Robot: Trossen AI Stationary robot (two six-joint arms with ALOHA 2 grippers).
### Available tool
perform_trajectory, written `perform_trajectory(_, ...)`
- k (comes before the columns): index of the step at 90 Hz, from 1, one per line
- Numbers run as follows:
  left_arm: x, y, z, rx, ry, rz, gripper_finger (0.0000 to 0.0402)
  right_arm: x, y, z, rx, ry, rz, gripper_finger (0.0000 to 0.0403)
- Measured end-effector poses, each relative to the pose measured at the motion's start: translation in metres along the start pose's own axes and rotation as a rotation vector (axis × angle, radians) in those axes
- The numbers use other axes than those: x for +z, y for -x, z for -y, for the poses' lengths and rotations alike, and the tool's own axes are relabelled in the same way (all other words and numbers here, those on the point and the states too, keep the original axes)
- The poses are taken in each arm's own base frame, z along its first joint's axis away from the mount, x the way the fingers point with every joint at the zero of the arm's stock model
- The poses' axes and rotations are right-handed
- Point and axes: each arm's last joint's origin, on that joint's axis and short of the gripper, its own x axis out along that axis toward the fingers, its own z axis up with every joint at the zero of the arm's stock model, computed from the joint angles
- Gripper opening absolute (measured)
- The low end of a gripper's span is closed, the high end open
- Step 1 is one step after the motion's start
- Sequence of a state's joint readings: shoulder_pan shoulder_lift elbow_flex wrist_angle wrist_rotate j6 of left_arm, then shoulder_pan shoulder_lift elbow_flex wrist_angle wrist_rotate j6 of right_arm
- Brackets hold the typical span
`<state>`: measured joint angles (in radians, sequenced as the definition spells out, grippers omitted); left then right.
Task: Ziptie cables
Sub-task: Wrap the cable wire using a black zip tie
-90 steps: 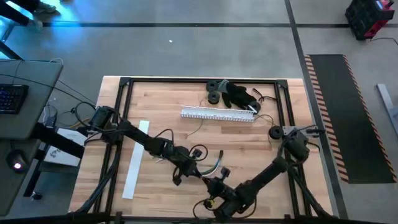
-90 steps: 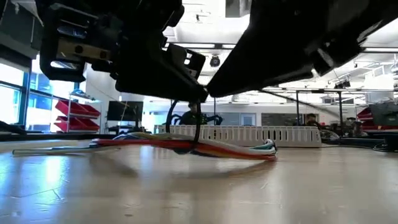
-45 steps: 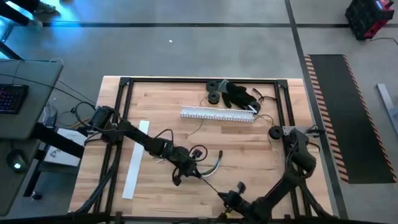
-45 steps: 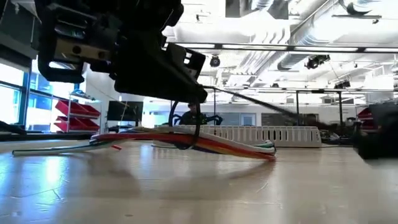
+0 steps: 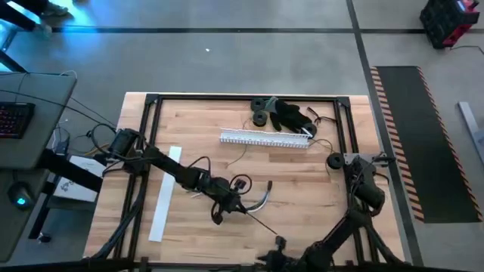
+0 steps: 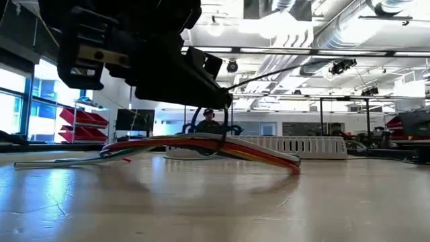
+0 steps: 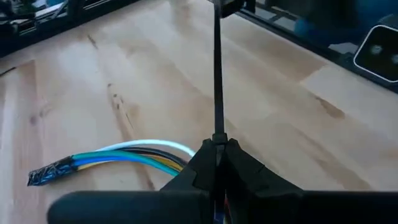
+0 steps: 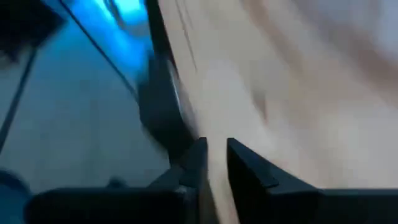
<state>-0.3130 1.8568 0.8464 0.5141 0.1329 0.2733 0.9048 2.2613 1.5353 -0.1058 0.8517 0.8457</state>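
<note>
from the high view: reaching out over the middle of the wooden bench (image 5: 302,189) with the left arm, left claw (image 5: 227,205) sitting at the near end of the cables (image 5: 261,198), which are curving away toward the right of that claw. trailing from the same spot, a thin black zip tie (image 5: 261,222) running diagonally toward the bench's near edge. lying well apart at the far side, the long white slotted duct (image 5: 265,139), with black round parts (image 5: 262,111) just beyond it. resting on the left, a flat white strip (image 5: 164,195). hanging low at the near edge of the bench, the right claw (image 5: 278,244), well apart from the cables; finger state not readable here.

from the low view: arching up off the bench surface, the cables, lifted in the middle under the dark bulk of the left claw, both ends drooping down to the wood. standing behind, the white duct.

from the left wrist view: pinching the zip tie between closed fingers (image 7: 239,167), tie stretching straight ahead with its far end free. fanning out beside the fingers, cable ends in white, blue, yellow and black, bound at the tip with dark tape.

from the right wrist view: showing right claw fingers (image 8: 245,168) standing narrowly apart with nothing visible between them, everything beyond smeared.
</note>
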Motion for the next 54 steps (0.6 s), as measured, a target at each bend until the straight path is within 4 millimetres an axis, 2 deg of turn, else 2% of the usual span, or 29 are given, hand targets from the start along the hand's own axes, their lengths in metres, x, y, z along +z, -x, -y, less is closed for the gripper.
perform_trajectory(12,0.000,0.000,0.000,-0.001,-0.001,0.004,0.0000,0.013,-0.017,0.019,-0.212,0.213,0.122,0.0124)
perform_trajectory(24,0.000,0.000,0.000,-0.005,0.000,0.003,0.0000,0.023,-0.031,0.041,-0.407,0.309,0.175,0.0147)
perform_trajectory(38,0.000,0.000,0.000,-0.006,-0.001,0.000,0.0000,0.030,-0.048,0.060,-0.441,0.296,0.106,0.0143)
perform_trajectory(54,-0.002,0.000,0.001,-0.011,0.003,-0.021,0.0000,0.032,-0.056,0.073,-0.465,0.228,0.065,0.0111)
